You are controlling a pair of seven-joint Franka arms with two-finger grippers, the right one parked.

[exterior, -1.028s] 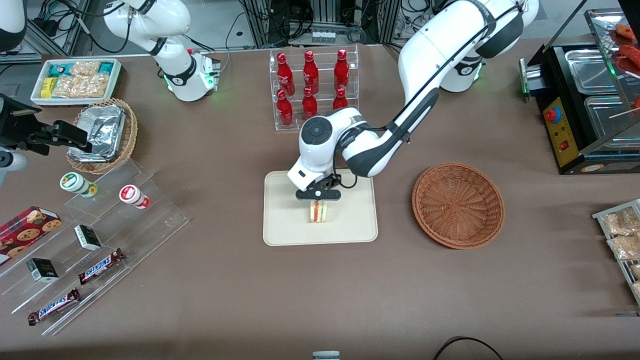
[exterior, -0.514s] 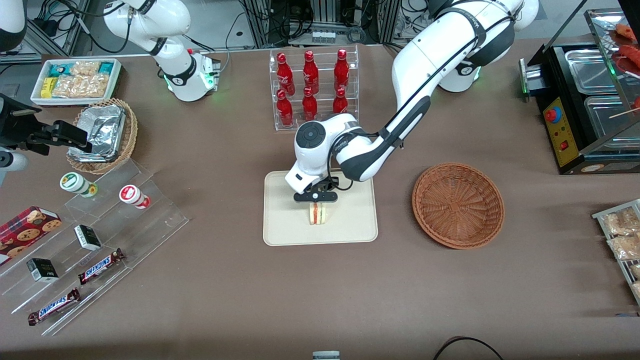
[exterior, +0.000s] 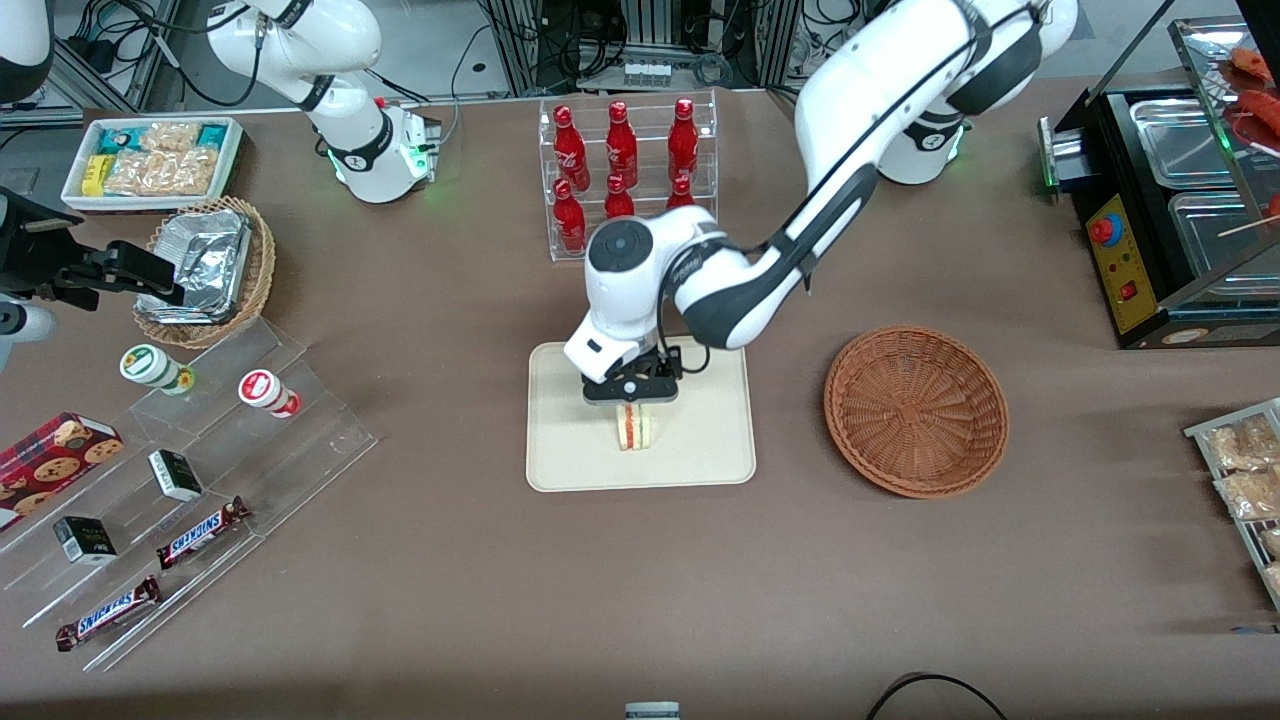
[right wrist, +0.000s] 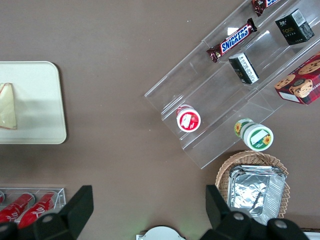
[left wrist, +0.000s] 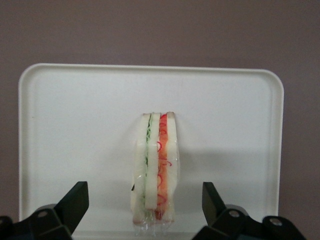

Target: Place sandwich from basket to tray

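The sandwich (exterior: 634, 428), a white bread wedge with red and green filling, stands on its edge on the cream tray (exterior: 700, 460). It also shows in the left wrist view (left wrist: 156, 170) on the tray (left wrist: 75, 130). My left gripper (exterior: 632, 392) hovers just above the sandwich with its fingers (left wrist: 75, 202) open wide, one on each side and clear of the bread. The reddish-brown wicker basket (exterior: 916, 410) sits empty beside the tray, toward the working arm's end of the table.
A clear rack of red bottles (exterior: 625, 170) stands farther from the front camera than the tray. A stepped acrylic stand with snacks (exterior: 180, 470) and a tan basket of foil containers (exterior: 205, 270) lie toward the parked arm's end. A black machine (exterior: 1170, 200) stands at the working arm's end.
The gripper has risen off the sandwich and its arm has lifted. The sandwich stays standing on the tray.
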